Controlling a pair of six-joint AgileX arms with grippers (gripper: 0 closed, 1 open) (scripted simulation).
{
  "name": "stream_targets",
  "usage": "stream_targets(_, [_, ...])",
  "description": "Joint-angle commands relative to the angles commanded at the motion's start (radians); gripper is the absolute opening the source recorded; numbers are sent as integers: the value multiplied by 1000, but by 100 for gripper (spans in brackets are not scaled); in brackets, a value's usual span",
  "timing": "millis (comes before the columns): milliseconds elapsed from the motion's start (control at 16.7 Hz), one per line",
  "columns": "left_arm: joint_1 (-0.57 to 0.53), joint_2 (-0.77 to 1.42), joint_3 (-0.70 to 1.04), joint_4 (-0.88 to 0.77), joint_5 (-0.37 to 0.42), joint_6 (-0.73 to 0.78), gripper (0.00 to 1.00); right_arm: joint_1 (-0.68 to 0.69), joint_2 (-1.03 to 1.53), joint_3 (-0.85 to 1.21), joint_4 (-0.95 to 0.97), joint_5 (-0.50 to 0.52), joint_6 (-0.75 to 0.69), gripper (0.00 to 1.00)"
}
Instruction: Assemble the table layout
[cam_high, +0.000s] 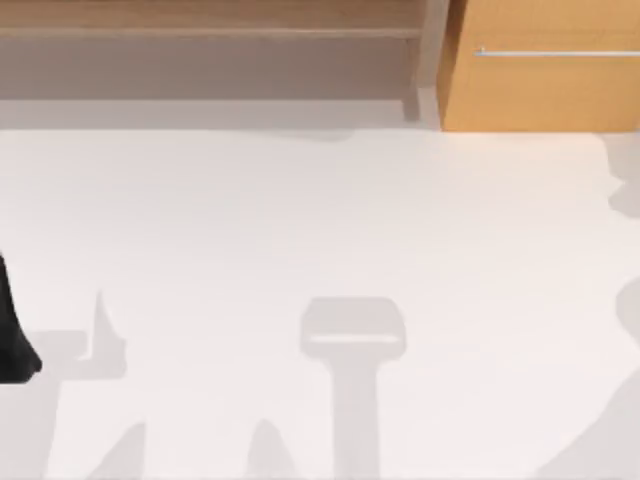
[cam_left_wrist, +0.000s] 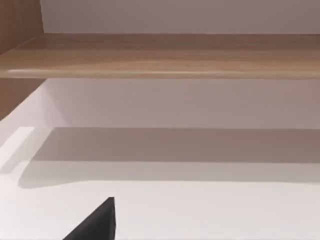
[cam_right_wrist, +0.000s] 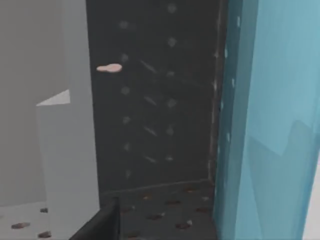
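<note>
The table (cam_high: 300, 220) is the biggest thing here: a broad, flat white top, matte and without marks. It spreads out under and in front of my left hand (cam_left_wrist: 95, 225). I judge it heavy and fully stiff, so it is not something to lift or take hold of. It is the ground on which the layout gets built. Its matte face will probably give fair friction, but a light piece pushed from the side could still slide. Grey shadows lie across it.

Ahead of the left hand, at the far edge of the table, stands the brown wooden shelf (cam_left_wrist: 165, 55), with its board above the table top. Further to the right of that hand is the orange-brown drawer cabinet (cam_high: 545, 75) with a thin rail handle (cam_high: 555, 52), which looks like the natural place to grip it.

The left arm (cam_high: 12, 330) sits at the table's left edge. Whether the left hand is apart or together I cannot tell. The right hand (cam_right_wrist: 100, 225) faces a dark dotted panel (cam_right_wrist: 160, 110) beside a pale blue panel (cam_right_wrist: 270, 125), and I cannot tell its state either.
</note>
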Motion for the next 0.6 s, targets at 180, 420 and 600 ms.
stream_targets(180, [0,0,0,0,0,0,100,-19,-47,-60,16,-20,-8,100])
stream_targets(420, [0,0,0,0,0,0,100,-46,-98,-144,36,-44,-16,100])
stream_targets(600, [0,0,0,0,0,0,100,-62,-120,-179,46,-58,-19,100])
